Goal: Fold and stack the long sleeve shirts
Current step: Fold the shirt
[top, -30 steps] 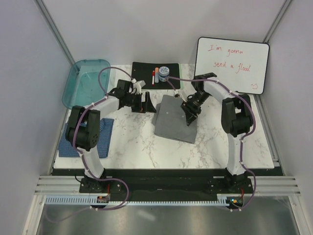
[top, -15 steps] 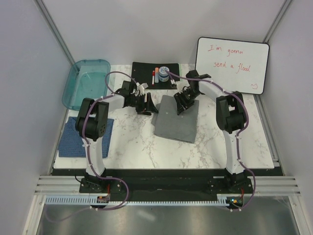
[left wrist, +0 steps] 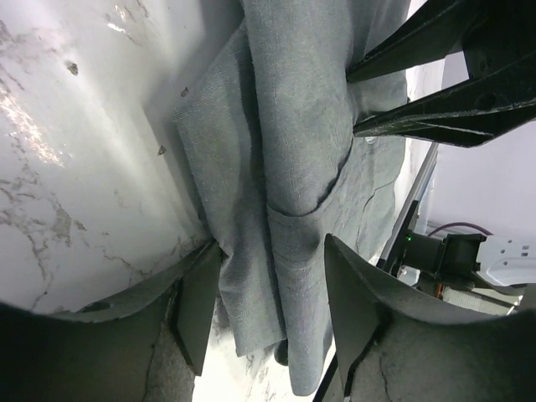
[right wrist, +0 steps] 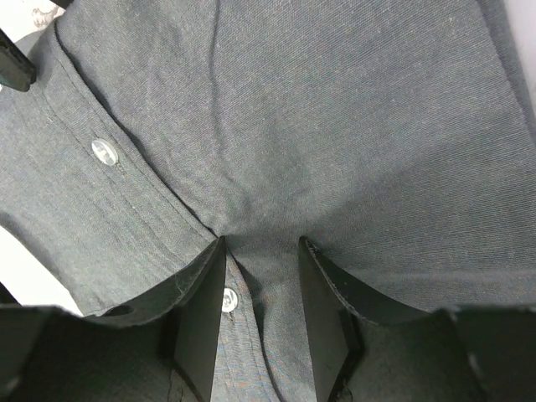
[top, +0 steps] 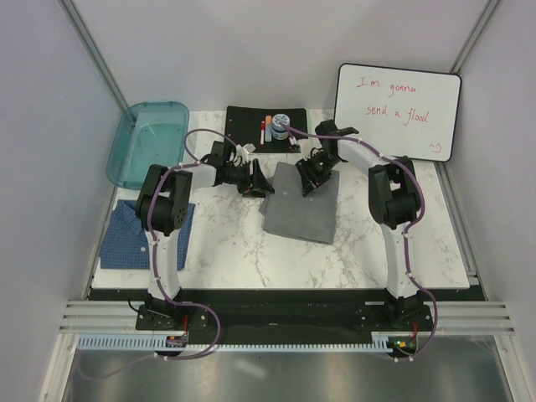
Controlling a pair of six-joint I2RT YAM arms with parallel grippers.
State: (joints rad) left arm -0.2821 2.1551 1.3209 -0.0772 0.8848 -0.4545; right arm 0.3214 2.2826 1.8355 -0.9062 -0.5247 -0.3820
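Observation:
The grey shirt [top: 301,205] lies folded in the middle of the table. The blue checked shirt [top: 138,234] lies folded at the left edge. My left gripper [top: 255,178] is at the grey shirt's left edge; its jaws stand apart around the folded edge [left wrist: 276,251], with marble beside it. My right gripper [top: 306,176] is over the shirt's far half. In the right wrist view its fingers [right wrist: 205,310] stand apart over grey cloth [right wrist: 335,126] beside a button [right wrist: 228,295].
A teal tray [top: 146,142] stands at the far left. A black mat [top: 247,121] with a small jar [top: 280,124] lies at the back. A whiteboard [top: 398,109] leans at the back right. The table's front edge [top: 276,289] is near.
Both grippers moved down toward the shirt. The left arm shifted, uncovering more of the blue shirt. The left gripper closed in on the grey shirt's left edge.

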